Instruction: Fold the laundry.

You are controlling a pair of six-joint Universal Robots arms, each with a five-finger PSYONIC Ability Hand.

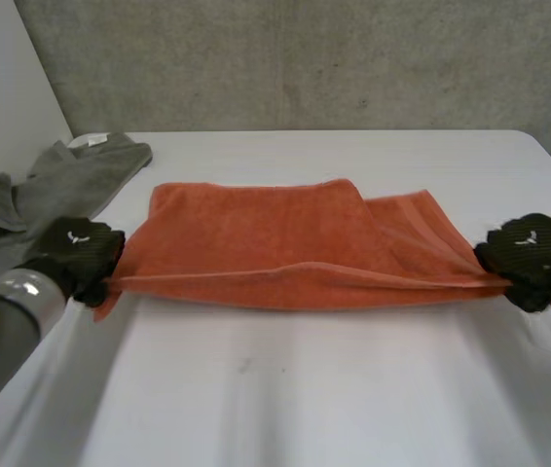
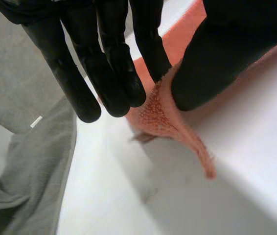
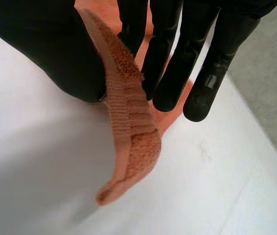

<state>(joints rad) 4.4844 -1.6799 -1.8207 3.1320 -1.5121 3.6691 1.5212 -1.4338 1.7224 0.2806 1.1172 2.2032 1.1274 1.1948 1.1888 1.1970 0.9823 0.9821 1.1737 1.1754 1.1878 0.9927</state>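
Orange towel (image 1: 285,243): spread across the middle of the white desk (image 1: 285,399), with its far part lying flat and its near edge lifted and stretched in a straight line between the two hands.
Towel layers: a raised edge runs from the far side down toward the right corner. It looks like a second layer lying over the first, though the head view is not clear enough to be sure.
Left hand (image 1: 79,253): at the towel's near left corner. In the left wrist view the straight black fingers (image 2: 104,73) and the thumb pinch the cloth between them, so the hand is grasping the orange towel. A short tail of the corner hangs below the grip, just above the desk.
Right hand (image 1: 533,255): at the towel's near right corner. In the right wrist view the towel's hemmed edge passes between the thumb (image 3: 55,49) and the straight fingers (image 3: 173,63), so this hand is also grasping the orange towel. The loose corner tip droops past the fingertips toward the desk.
Grey cloth (image 1: 61,185): lies crumpled at the desk's far left, just beyond the left hand and apart from the orange towel.
Wall (image 1: 305,58): rough grey, behind the desk's far edge.
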